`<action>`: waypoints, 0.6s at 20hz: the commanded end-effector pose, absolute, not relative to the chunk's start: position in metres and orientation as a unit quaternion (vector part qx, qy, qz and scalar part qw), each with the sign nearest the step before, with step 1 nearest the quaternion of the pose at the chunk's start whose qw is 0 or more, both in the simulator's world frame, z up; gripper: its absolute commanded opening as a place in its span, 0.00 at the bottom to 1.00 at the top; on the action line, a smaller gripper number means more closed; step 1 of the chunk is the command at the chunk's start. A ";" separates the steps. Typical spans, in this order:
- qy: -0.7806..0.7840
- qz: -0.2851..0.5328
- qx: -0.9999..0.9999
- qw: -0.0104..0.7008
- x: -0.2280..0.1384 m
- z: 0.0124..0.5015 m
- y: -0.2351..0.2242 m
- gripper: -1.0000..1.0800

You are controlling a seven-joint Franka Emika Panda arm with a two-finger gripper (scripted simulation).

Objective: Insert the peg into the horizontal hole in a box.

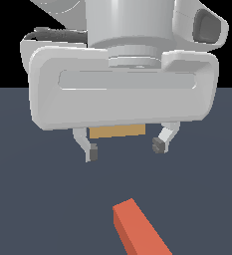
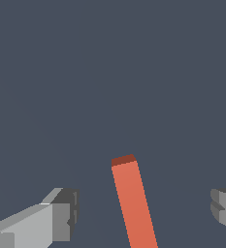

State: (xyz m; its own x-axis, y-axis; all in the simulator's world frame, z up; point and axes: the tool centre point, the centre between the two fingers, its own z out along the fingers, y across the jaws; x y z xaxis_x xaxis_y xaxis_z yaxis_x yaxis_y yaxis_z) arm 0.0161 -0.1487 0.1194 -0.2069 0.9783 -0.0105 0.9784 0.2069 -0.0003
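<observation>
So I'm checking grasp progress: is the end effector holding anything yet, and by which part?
Nothing is held. The end effector is open above the floor, and the peg lies apart from its fingers.

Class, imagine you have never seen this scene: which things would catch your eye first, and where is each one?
The big pale grey gripper fills the upper half of the exterior view, its fingers spread wide and holding nothing. Below it, nearer the camera, the orange-red peg lies flat on the dark floor, running out of the picture's bottom edge. A strip of the tan box peeks out behind the gripper, between its fingers.
</observation>
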 end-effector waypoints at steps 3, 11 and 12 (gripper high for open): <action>0.795 -0.002 0.607 0.003 0.027 0.107 -0.187 0.96; 0.820 -0.001 0.572 0.002 0.049 0.087 -0.245 0.96; 0.823 -0.001 0.568 0.001 0.052 0.085 -0.250 0.96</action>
State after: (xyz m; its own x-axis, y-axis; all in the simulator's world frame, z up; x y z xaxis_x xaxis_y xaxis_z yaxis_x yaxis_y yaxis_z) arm 0.0473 -0.2415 0.0882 -0.3389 0.9408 -0.0042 0.9408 0.3389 -0.0006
